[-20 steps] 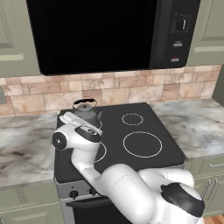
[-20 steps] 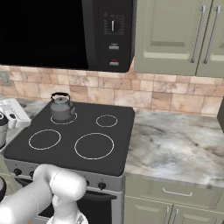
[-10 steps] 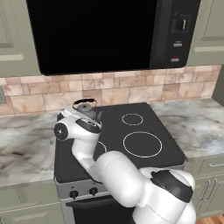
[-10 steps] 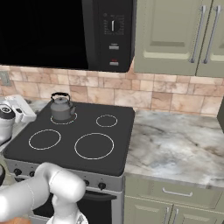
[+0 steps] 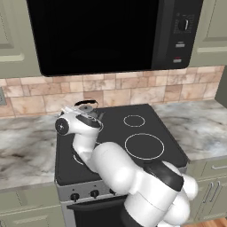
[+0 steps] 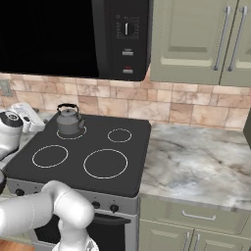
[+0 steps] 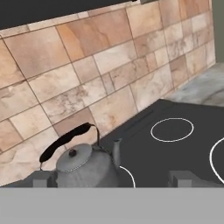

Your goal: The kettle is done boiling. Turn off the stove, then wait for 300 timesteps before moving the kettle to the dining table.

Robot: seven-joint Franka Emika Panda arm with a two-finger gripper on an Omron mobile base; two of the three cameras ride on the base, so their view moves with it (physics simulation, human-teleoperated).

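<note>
Left base view: the arm is reaching over the stove (image 5: 146,128), its wrist hiding most of the kettle (image 5: 87,106) sitting on the back left burner.

Right base view: the kettle (image 6: 68,120) is standing upright on that burner, under the microwave (image 6: 73,37).

Hand view: the gripper (image 7: 114,178) is facing the kettle (image 7: 83,165), fingertips (image 7: 183,178) spread wide apart, holding nothing.
</note>
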